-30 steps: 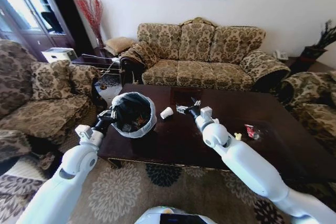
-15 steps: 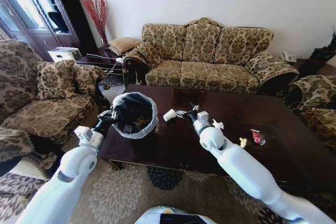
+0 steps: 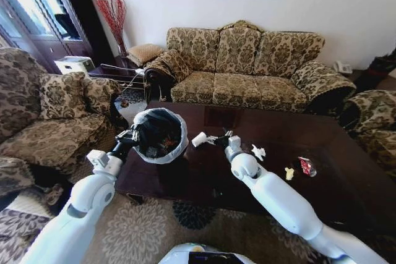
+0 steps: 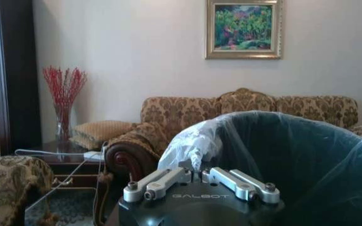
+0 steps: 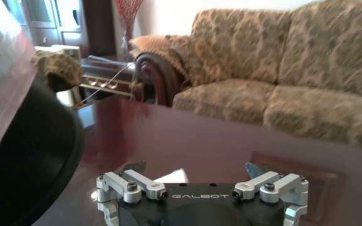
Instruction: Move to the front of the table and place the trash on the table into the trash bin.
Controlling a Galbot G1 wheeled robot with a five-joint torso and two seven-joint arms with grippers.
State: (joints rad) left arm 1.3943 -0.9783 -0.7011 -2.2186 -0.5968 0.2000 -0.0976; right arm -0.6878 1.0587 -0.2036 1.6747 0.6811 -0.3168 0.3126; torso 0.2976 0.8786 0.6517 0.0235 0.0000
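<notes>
Trash that matters now is the white paper cup, lying tipped on the table just beside the trash bin, directly before the right gripper whose jaws spread wide, while the left gripper clamps the bin's rim.

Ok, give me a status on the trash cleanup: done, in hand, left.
Done: the robot is at the table, and some litter already lies inside the trash bin.
In hand: the left gripper is shut on the bin's rim, holding it tilted over the table edge; the right gripper is open right by the white paper cup.
Left: the cup, a crumpled white wrapper, a yellowish scrap and the crushed can.
</notes>
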